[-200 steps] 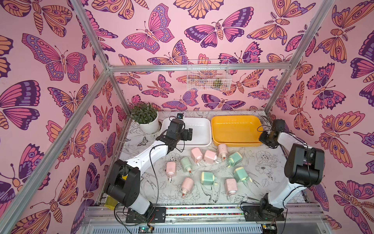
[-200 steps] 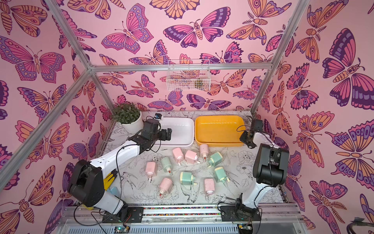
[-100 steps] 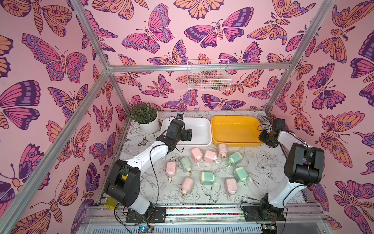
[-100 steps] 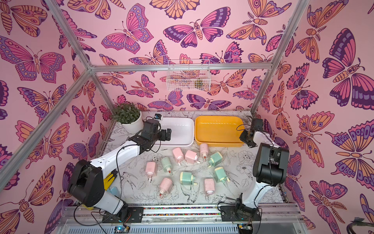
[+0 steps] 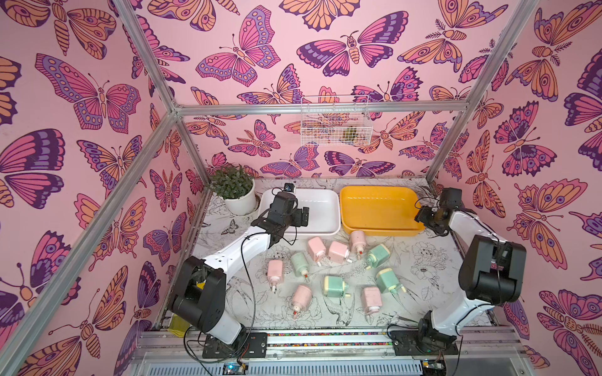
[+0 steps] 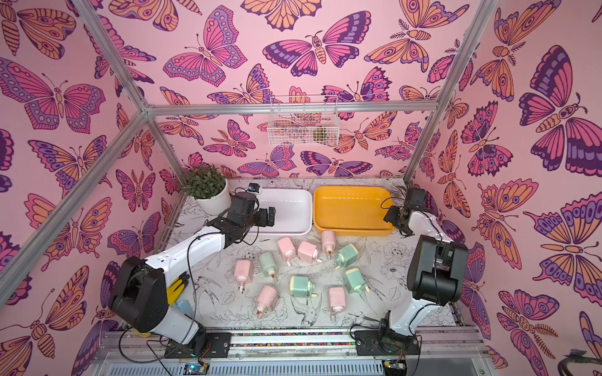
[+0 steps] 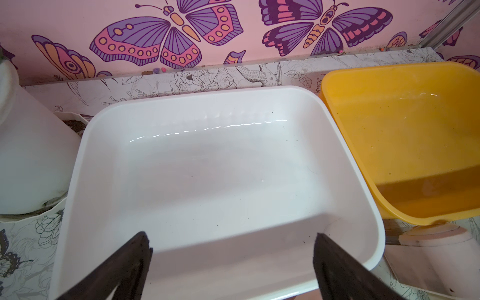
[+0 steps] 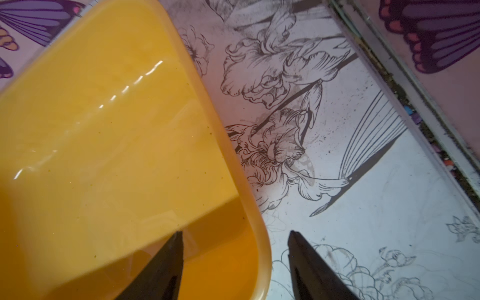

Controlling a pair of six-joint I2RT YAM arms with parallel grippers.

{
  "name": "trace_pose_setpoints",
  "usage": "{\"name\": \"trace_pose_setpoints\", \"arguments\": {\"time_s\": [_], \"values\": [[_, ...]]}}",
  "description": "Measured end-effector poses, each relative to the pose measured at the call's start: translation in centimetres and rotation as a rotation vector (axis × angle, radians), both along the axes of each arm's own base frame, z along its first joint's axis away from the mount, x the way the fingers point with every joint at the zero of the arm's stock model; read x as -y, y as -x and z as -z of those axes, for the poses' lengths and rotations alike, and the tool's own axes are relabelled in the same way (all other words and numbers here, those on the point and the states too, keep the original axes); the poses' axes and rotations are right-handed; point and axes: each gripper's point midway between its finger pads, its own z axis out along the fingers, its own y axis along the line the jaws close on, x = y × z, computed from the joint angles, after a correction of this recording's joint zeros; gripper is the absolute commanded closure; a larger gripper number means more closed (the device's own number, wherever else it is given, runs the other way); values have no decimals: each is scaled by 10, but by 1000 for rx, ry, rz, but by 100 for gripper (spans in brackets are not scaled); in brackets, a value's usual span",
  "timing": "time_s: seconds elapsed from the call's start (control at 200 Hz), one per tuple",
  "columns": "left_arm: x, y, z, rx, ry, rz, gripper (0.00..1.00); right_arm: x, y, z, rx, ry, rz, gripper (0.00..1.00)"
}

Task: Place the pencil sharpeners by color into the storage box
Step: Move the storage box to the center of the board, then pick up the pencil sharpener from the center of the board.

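1. My left jaws are spread wide and empty. They hang over the white tray (image 7: 207, 168), which holds nothing.
2. My right jaws are parted too and grip nothing. One finger is over the inside of the yellow tray (image 8: 104, 130), the other is over the bare bench (image 8: 363, 233), and the tray's rim runs between them.
3. All the pencil sharpeners (image 5: 334, 286) lie loose on the bench, on the near side of both trays. From either jaws they lie back toward my bases, not ahead.
4. One pink sharpener (image 5: 357, 237) sits just against the yellow tray's near wall, roughly midway between my arms. Its long axis runs from the tray toward my bases, with the handle end nearer me.
5. The pink pair (image 5: 316, 247) lies closer to my left arm, and a green sharpener (image 5: 378, 255) closer to my right. I judge either arm must draw back and tip down, jaws set across a sharpener's short width.
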Motion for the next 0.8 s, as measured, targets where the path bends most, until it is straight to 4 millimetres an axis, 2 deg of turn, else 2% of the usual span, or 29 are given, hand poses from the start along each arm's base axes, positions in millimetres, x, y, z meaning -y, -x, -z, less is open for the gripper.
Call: {"name": "trace_pose_setpoints", "arguments": {"time_s": [0.02,0.035,0.045,0.16,0.275,0.471,0.631,0.796], "values": [[-1,1,1,-11,-1,-3,0,-1,1,-7,20,7,-7,13],[-2,3,3,-21,-4,-5,0,-2,3,-14,40,7,-4,3],[-2,4,3,-26,-4,-6,0,-3,3,-17,47,10,-6,0],[-8,15,7,-112,3,-45,0,-15,15,-65,192,16,-23,1],[-15,29,5,-181,41,-103,0,-37,23,-96,296,21,-70,1],[-33,75,12,-349,66,-178,0,-82,38,-107,381,-26,-157,1],[-46,122,24,-536,5,-164,0,-109,42,-118,442,-60,-229,1],[-58,173,48,-754,-54,-152,0,-127,46,-134,530,-81,-288,1]]}}
